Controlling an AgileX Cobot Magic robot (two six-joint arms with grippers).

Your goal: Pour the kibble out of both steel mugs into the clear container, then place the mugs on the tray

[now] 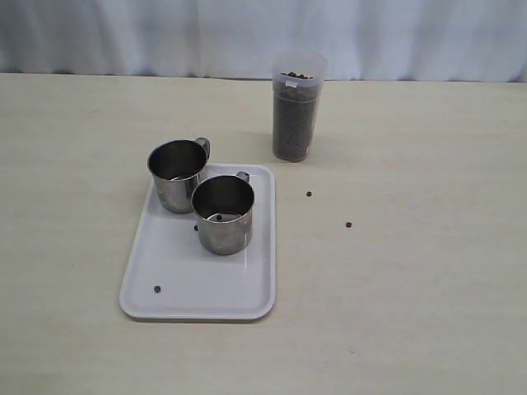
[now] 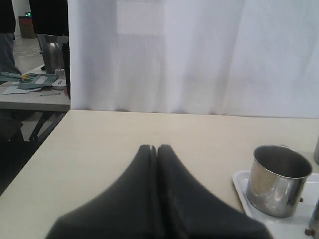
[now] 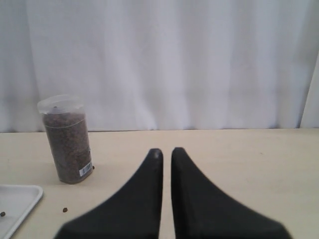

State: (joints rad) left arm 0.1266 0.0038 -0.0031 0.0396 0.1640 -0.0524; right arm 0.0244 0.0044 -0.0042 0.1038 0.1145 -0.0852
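On the flat white plastic tray (image 1: 239, 304), the rear steel mug (image 1: 177, 185) and front steel mug (image 1: 224, 224) stand upright, shiny and cylindrical. Beyond it on the pale bench (image 1: 412, 288), the tall clear container (image 1: 295, 90) holds dark round kibble (image 1: 294, 132). Left gripper (image 2: 153, 148) and right gripper (image 3: 163, 152): black tapered jaws clenched on nothing.

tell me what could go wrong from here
1. The container is tall, narrow and filled with kibble almost to the brim; a knock would likely tip it and spill across the table.
2. Loose pellets lie on the table and on the tray, and one seems left inside the nearer mug, so the pour may not count as complete.
3. The nearer mug stands almost against the farther mug; shifting the tray could knock them together.
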